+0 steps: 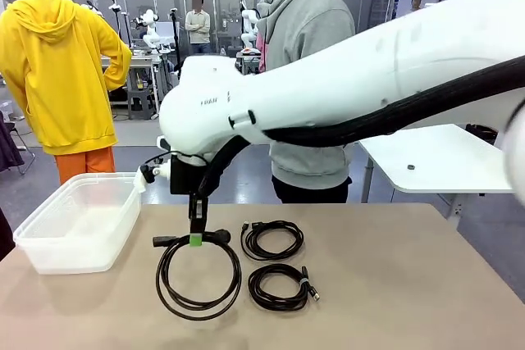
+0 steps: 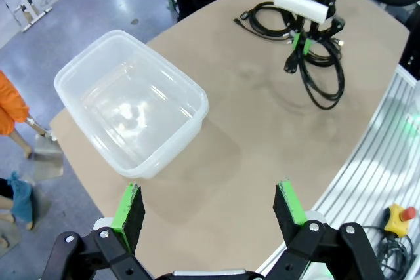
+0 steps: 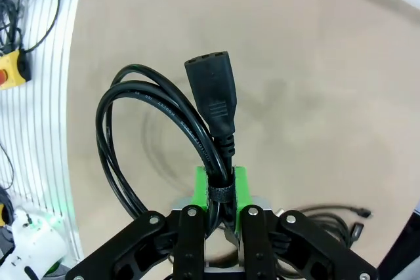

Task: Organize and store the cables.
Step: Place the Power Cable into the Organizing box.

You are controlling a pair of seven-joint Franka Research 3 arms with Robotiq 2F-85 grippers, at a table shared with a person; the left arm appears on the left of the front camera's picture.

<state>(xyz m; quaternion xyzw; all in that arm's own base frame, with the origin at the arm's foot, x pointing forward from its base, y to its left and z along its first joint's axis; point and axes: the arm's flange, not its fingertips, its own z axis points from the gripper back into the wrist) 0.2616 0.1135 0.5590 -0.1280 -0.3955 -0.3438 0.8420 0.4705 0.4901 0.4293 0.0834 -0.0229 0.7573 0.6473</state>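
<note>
Right pincer (image 1: 196,239) is narrow and clamped on the big black cable (image 1: 168,241), its green pads pinching the cord at the tie wrap just behind the plug. In the right wrist view the pincer (image 3: 221,188) has that cable (image 3: 213,96) running straight out past its fingertips. The chunky plug points away from the pincer and the loops bow out to one side of the fingers. Whether the low side of the coil touches the table (image 1: 394,284) cannot be told.

Two smaller coiled cables lie flat beside this pincer, on the side away from the bin. One coil (image 1: 246,241) is level with the fingertips. The other coil (image 1: 305,284) lies nearer the robot's edge, just beside the first, and the two may touch. Both sit close to the big coil, not under the pincer.

A clear plastic bin (image 1: 74,252) stands on the pincer's other side, near but apart from the held cable, with no cable inside.

Left pincer (image 2: 210,204) is wide open with nothing between its pads, above the table's near edge. The bin (image 2: 197,106) is ahead of its fingers and to one side. The big cable (image 2: 321,90) and the right pincer (image 2: 298,44) are well beyond its fingertips, across the table (image 2: 262,136).
</note>
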